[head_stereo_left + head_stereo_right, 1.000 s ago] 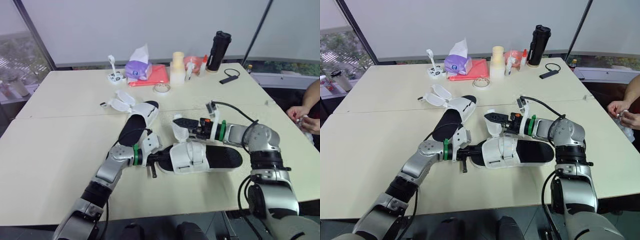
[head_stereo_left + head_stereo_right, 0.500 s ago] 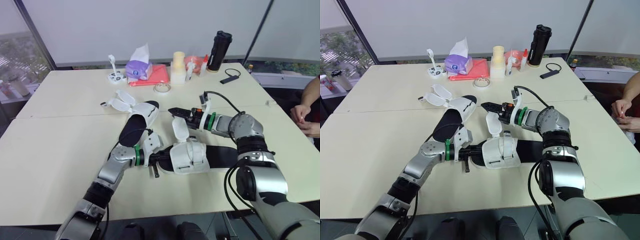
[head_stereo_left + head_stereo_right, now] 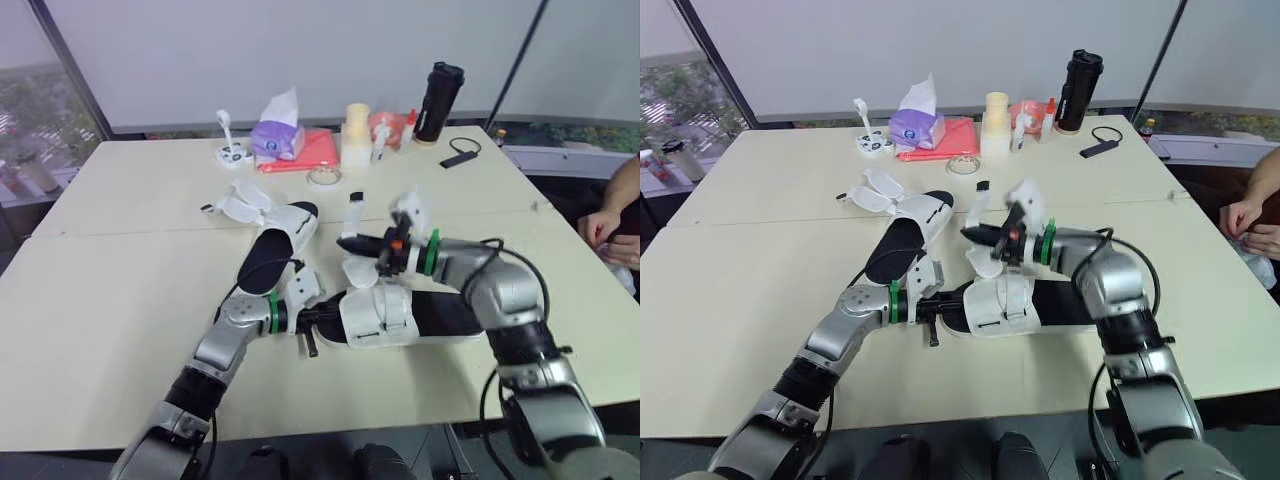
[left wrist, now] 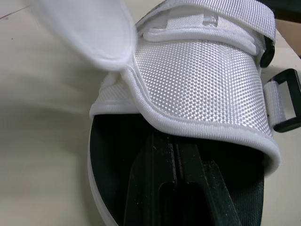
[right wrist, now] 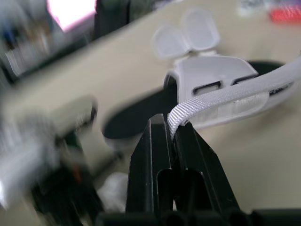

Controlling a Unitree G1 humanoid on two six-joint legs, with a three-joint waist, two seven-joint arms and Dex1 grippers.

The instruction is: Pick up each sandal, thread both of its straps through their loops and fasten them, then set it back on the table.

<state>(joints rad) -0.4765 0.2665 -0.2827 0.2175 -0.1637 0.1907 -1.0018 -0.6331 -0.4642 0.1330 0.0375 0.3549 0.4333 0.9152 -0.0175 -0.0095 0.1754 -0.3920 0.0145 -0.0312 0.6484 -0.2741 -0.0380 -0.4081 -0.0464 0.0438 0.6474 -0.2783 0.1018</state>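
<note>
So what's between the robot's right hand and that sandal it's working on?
The sandal's own white strap: the right hand pinches it just above the near sandal, free end pointing up. The head views show it.

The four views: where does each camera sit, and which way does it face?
Left eye view: on the head, facing forward and down over the table; both arms show, left gripper at the near sandal, right gripper holding its strap.
Right eye view: beside it; shares the same scene and arms.
Left wrist view: on left wrist, facing under that sandal's white upper; left gripper shows.
Right wrist view: on right wrist, facing the far sandal; its fingers pinch the strap.
</note>
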